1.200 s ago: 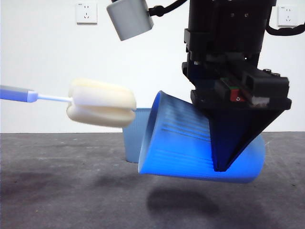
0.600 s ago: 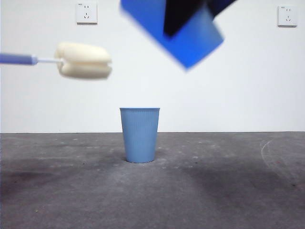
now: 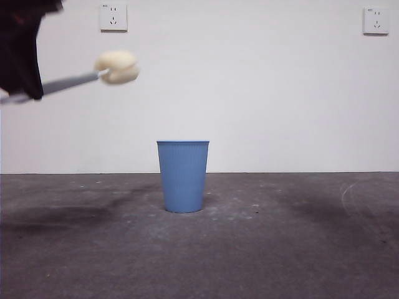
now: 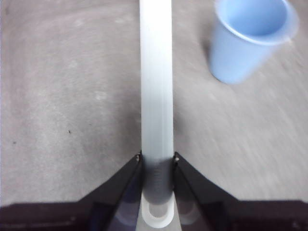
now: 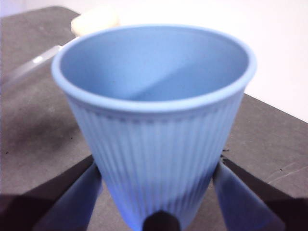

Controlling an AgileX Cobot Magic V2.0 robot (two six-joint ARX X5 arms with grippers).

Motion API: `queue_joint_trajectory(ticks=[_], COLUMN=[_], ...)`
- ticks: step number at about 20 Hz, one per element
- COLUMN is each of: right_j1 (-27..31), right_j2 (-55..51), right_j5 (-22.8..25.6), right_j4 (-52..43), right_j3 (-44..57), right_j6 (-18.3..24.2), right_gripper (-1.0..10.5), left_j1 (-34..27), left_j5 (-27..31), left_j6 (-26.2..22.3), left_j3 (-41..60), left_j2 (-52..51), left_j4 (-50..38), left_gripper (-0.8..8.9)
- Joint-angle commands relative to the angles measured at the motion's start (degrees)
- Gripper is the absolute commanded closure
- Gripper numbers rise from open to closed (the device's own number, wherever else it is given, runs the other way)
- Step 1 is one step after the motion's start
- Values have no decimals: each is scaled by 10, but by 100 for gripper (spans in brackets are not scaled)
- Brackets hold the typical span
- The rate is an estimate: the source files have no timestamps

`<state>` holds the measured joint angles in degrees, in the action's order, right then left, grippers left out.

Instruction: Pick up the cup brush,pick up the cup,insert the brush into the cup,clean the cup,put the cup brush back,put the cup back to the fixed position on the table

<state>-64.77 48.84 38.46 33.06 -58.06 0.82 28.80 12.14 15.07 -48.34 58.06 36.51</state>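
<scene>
- We see the table [image 3: 262,249] as a dark grey matte surface, marked with pale scuffs, dusty patches and soft shadows, running back to a plain white wall [image 3: 280,93].
- Two white wall sockets [image 3: 113,17] sit high on that wall, one towards each upper corner of the front view.
- A second blue cup [image 3: 182,175] stands upright on the table near the middle of the front view, touched by nothing; we see it again in the left wrist view, off to one side of the brush handle.
- The left gripper [image 4: 157,161] has its two black jaws pressed against the handle of the cup brush [image 3: 116,67], which is held in the air; in the front view the dark arm enters at the upper left corner and the handle slopes up to the cream sponge head, high above the table.
- The right gripper [image 5: 156,192] has its jaws set against both sides of the cup [image 5: 154,120], which it holds mouth up and clear of the table.
- This held cup and the right arm are out of the front view altogether.
- The brush is blurred in the front view; in the right wrist view only its sponge and a faint stretch of handle show behind the cup's rim.
- The left wrist view cuts off the brush head.
</scene>
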Motion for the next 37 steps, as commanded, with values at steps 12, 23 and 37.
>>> queue_joint_trajectory(ticks=[12, 23, 37], right_j1=[-1, -1, -1], right_j2=[-75, -74, -73], right_j5=[63, 75, 86], right_j4=[43, 64, 61], right_j3=[0, 2, 2], right_j6=[-13, -41, -40], right_gripper=[959, 959, 959], left_j1=[-127, -127, -129], left_j5=[-135, -137, -140], left_j6=[28, 44, 29], left_j3=[115, 116, 116], left_j2=[141, 240, 210], left_j4=[-193, -240, -202], left_gripper=[822, 809, 395])
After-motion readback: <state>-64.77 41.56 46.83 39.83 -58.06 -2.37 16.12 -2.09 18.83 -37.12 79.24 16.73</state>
